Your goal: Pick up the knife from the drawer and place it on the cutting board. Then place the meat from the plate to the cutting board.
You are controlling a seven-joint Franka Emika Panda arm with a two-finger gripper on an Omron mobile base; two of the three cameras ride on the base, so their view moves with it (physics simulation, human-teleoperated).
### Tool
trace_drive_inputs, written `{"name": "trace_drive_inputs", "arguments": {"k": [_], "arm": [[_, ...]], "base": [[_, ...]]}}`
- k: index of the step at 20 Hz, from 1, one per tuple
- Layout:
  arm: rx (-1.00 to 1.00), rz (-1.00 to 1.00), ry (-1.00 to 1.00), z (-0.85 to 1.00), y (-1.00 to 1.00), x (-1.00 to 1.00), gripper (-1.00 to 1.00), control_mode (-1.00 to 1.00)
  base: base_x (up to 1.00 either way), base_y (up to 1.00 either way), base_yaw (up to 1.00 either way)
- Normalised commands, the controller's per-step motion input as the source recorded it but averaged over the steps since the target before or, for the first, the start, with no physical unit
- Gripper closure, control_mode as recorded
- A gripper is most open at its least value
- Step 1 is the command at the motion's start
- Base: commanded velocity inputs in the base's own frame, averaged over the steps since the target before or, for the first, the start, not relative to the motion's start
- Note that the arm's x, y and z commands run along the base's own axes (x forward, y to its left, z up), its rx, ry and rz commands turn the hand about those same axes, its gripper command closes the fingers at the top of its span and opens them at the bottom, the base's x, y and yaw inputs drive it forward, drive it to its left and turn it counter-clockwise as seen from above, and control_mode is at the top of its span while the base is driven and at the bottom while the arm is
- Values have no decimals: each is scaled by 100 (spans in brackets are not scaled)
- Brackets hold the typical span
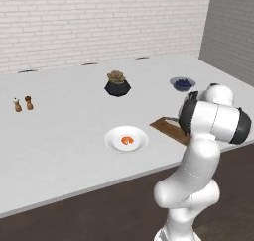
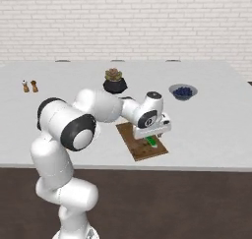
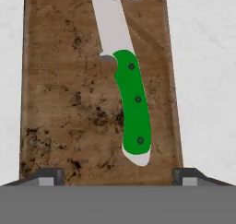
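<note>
In your hand view the knife (image 3: 131, 103) lies flat on the cutting board (image 3: 64, 94), green handle at lower centre, blade running to the top edge. The gripper (image 3: 118, 174) hangs above it, fingers (image 3: 48, 176) spread wide near the bottom corners, holding nothing. In your left base view the meat (image 1: 127, 140) sits on the plate (image 1: 113, 145), centre frame, left of the board.

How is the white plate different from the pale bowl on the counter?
The plate is white, wider and shallow; the bowl is pale, smaller and deeper. The plate holds one orange-red piece of meat; the bowl holds dark blue contents. The plate sits nearer the front edge, the bowl farther back. Both are round and rest on the counter.
</note>
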Motion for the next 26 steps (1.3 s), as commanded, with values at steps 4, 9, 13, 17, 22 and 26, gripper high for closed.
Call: {"name": "trace_drive_inputs", "arguments": {"k": [4,9,13,17,22,26], "arm": [[0,4,0,28,100,-100,-100,-100],[0,2,0,38,100,-61,-100,-100],[0,0,-1,64,100,-1,-100,-100],[6,5,0,25,100,1,-100,-100],[13,6,10,1,100,0,-100,-100],[4,0,12,-1,100,22,-100,-100]], "base": [[0,0,0],[0,0,0],[0,0,0],[0,0,0],[0,0,0],[0,0,0]]}}
